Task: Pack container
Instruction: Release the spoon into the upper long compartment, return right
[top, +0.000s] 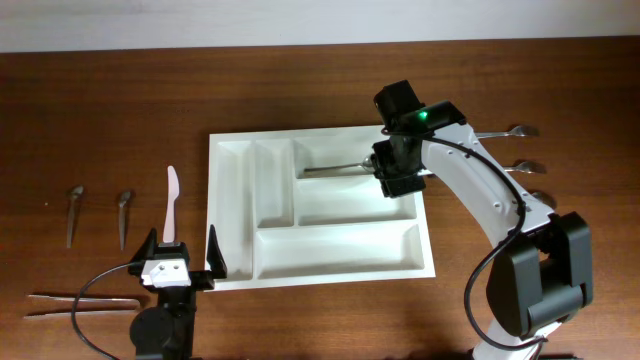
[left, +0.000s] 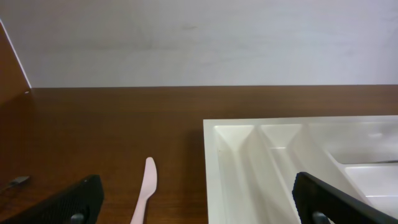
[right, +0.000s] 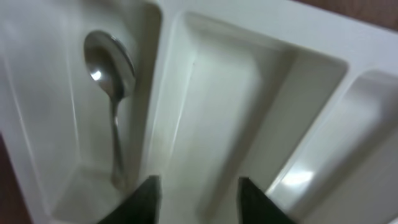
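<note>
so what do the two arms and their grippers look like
Right arm: white curved links, black joints, black cable, green light on black wrist block. Left arm: black, with a white wrist block and a looping black cable. Left gripper and right gripper: black fingers.

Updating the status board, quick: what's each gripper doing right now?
Left gripper: open, holding nothing.
Right gripper: open, holding nothing; the spoon lies free in the container.
</note>
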